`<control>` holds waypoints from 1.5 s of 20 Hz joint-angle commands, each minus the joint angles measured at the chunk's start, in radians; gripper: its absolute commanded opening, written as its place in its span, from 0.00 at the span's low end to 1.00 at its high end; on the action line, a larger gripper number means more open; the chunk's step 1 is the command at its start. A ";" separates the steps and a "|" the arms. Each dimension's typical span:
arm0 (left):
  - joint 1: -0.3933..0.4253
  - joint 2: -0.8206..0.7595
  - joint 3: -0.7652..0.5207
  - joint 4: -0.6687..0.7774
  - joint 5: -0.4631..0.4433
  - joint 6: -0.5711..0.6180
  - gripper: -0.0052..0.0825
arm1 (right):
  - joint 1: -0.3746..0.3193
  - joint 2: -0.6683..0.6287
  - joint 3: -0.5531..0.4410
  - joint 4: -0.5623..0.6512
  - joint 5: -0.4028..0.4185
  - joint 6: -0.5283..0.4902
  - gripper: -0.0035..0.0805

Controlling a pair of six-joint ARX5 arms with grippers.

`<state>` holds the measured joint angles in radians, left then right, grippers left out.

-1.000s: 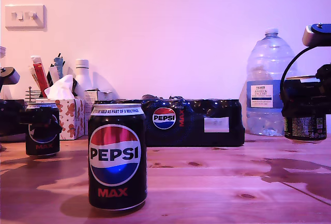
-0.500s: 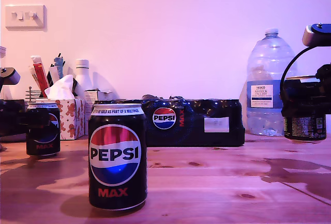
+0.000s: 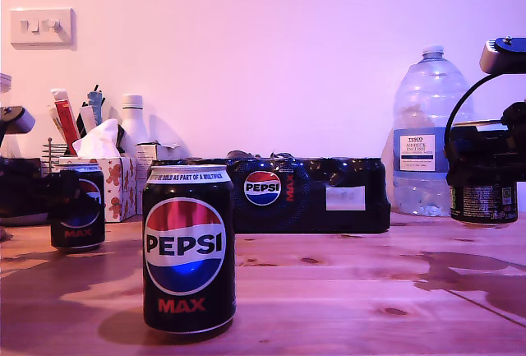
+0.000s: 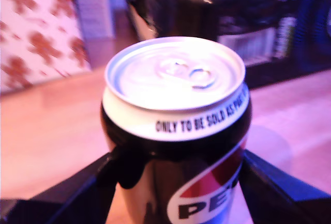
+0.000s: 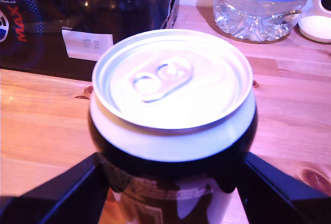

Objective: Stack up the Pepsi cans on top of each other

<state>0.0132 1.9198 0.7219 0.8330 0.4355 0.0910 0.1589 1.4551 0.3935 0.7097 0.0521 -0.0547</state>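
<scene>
Front can [image 3: 189, 249]: stands alone on the wooden table [image 3: 345, 290], near the camera, nearer the exterior view's left; nothing touches it.
First can [image 3: 78, 208]: at the exterior view's left, before the tissue box [image 3: 111, 183]; base at or just above the table, cannot tell which.
My first gripper [image 4: 176, 164]: jaws clamped on the first can's sides, below the rim.
Change: first can has shifted toward the front can over the last second.
Second can [image 3: 485, 204]: at the exterior view's right, lifted clear of the table, unmoved.
My second gripper [image 5: 173, 175]: jaws clamped on the second can.
Backdrop: multipack [image 3: 304, 196], water bottle [image 3: 427, 134].
Meaning: carrying has begun; nothing stacked yet. Likely the front can serves as base.
</scene>
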 commanded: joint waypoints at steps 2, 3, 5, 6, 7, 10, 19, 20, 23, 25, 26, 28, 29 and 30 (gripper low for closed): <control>-0.003 -0.092 -0.002 -0.023 0.030 0.023 0.50 | 0.005 -0.029 0.015 0.041 -0.001 -0.006 0.48; -0.007 -0.109 -0.002 -0.032 0.031 0.024 0.50 | 0.005 -0.029 0.015 0.041 -0.001 -0.006 0.48; -0.010 -0.136 -0.002 -0.050 0.032 0.033 0.50 | 0.005 -0.029 0.015 0.041 -0.001 -0.006 0.48; -0.012 -0.143 -0.002 -0.060 0.032 0.033 0.50 | 0.005 -0.029 0.015 0.041 -0.001 -0.006 0.48; -0.014 -0.153 -0.002 -0.075 0.032 0.045 0.50 | 0.005 -0.029 0.015 0.041 -0.001 -0.006 0.48; -0.020 -0.176 -0.002 -0.116 0.054 0.048 0.50 | 0.005 -0.029 0.015 0.041 -0.001 -0.006 0.48; -0.054 -0.362 -0.002 -0.306 0.176 0.049 0.50 | 0.005 -0.029 0.015 0.041 -0.001 -0.006 0.48; -0.062 -0.388 -0.002 -0.330 0.187 0.050 0.50 | 0.005 -0.029 0.015 0.041 -0.001 -0.006 0.48; -0.098 -0.468 -0.002 -0.411 0.216 0.068 0.50 | 0.005 -0.029 0.015 0.041 -0.001 -0.006 0.48; -0.126 -0.526 -0.002 -0.463 0.215 0.075 0.50 | 0.005 -0.029 0.015 0.041 -0.001 -0.006 0.48; -0.140 -0.556 -0.002 -0.490 0.215 0.075 0.50 | 0.005 -0.029 0.015 0.041 -0.001 -0.006 0.48; -0.168 -0.616 -0.002 -0.544 0.214 0.075 0.50 | 0.005 -0.029 0.015 0.041 -0.001 -0.006 0.48; -0.180 -0.642 -0.002 -0.571 0.214 0.075 0.50 | 0.005 -0.029 0.015 0.041 -0.001 -0.006 0.48; -0.190 -0.669 -0.002 -0.601 0.214 0.075 0.50 | 0.005 -0.029 0.015 0.041 -0.001 -0.006 0.48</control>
<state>-0.1745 1.2900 0.7139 0.2142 0.6392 0.1612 0.1589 1.4551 0.3935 0.7097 0.0521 -0.0551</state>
